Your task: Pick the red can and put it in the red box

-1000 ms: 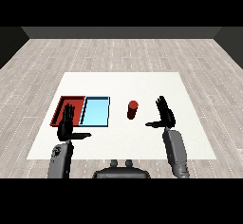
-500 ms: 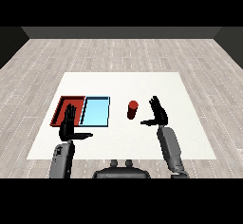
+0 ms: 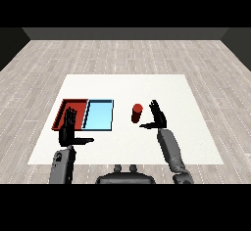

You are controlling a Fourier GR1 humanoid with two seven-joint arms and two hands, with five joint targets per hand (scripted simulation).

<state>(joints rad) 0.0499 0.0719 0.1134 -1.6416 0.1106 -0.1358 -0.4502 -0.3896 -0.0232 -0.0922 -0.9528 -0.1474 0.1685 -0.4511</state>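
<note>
The red can (image 3: 137, 112) stands upright on the white table, right of both trays. My right hand (image 3: 158, 115) is open just to the can's right, fingers straight and thumb stretched toward it, a small gap between them. The red tray (image 3: 64, 110) lies at the left with the light blue tray (image 3: 99, 115) beside it. My left hand (image 3: 68, 127) is open, held upright over the near edge of the red tray, thumb pointing right. It hides part of that tray's front rim.
The white table (image 3: 127, 88) stretches well beyond the trays to the back and right. Grey wood floor surrounds it.
My right hand has moved left toward the red can and now sits close beside it. The left hand and the can have stayed put.
</note>
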